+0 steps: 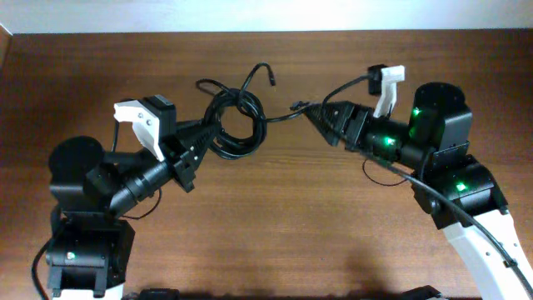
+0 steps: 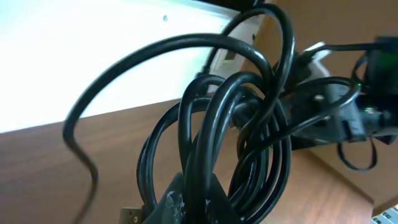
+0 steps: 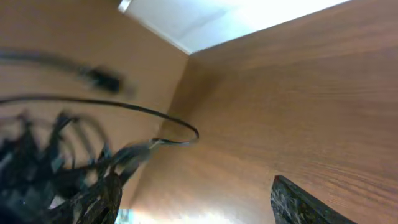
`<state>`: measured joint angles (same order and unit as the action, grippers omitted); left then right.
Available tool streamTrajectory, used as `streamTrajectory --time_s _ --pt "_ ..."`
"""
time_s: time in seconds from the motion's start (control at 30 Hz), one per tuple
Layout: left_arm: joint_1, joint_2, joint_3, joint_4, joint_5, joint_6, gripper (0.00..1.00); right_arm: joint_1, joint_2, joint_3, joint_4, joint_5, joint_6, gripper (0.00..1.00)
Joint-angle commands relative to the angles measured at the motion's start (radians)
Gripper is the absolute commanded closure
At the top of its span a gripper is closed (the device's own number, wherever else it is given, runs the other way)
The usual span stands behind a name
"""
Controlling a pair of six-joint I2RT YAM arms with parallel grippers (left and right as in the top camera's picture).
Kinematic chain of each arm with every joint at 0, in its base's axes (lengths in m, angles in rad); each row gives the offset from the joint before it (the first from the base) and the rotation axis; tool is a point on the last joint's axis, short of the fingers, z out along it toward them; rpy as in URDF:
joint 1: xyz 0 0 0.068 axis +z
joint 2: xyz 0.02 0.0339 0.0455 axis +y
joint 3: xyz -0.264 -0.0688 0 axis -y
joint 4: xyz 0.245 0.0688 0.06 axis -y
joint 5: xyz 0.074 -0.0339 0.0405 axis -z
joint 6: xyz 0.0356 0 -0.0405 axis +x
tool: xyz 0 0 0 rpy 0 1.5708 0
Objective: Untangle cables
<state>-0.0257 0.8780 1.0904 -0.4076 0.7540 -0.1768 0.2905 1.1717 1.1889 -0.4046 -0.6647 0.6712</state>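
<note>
- The thin black cables are hanging bunched in one knotted coil above the far middle of the brown wooden table; none is looking separated yet.
- The left gripper is clamping the coil's left edge.
- The right gripper is gaping wide beside a loose strand, gripping nothing.

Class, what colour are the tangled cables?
The cables are black; left wrist view shows it best.
</note>
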Motion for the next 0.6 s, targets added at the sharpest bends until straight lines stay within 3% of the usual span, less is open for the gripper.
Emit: streamTrajectory --time_s 0.0,0.1,0.17,0.2,0.23,0.37,0.43,0.57 --pt "0.003 0.0 0.018 -0.008 -0.062 0.006 1.0 -0.002 -0.004 0.003 0.007 -0.223 -0.091 0.26" --pt "0.003 0.0 0.018 -0.021 -0.348 -0.004 1.0 -0.002 -0.004 0.003 -0.031 -0.274 -0.091 0.27" --pt "0.003 0.0 0.018 -0.064 -0.483 -0.145 1.0 -0.002 -0.004 0.003 -0.031 -0.275 -0.087 0.27" --pt "0.002 0.005 0.018 -0.073 -0.48 -0.224 1.0 -0.002 -0.004 0.003 -0.031 -0.274 -0.088 0.27" --pt "0.002 0.01 0.018 -0.08 -0.459 -0.302 1.0 -0.002 -0.003 0.003 -0.03 -0.274 -0.088 0.27" --pt "0.002 0.06 0.018 0.023 -0.049 -0.506 1.0 0.089 0.029 0.003 -0.026 -0.148 -0.087 0.31" --pt "0.002 0.065 0.018 0.12 0.067 -0.509 1.0 0.133 0.068 0.003 0.007 -0.139 -0.086 0.31" --pt "0.002 0.066 0.018 0.119 0.175 -0.434 1.0 0.138 0.08 0.003 0.205 -0.145 0.051 0.41"
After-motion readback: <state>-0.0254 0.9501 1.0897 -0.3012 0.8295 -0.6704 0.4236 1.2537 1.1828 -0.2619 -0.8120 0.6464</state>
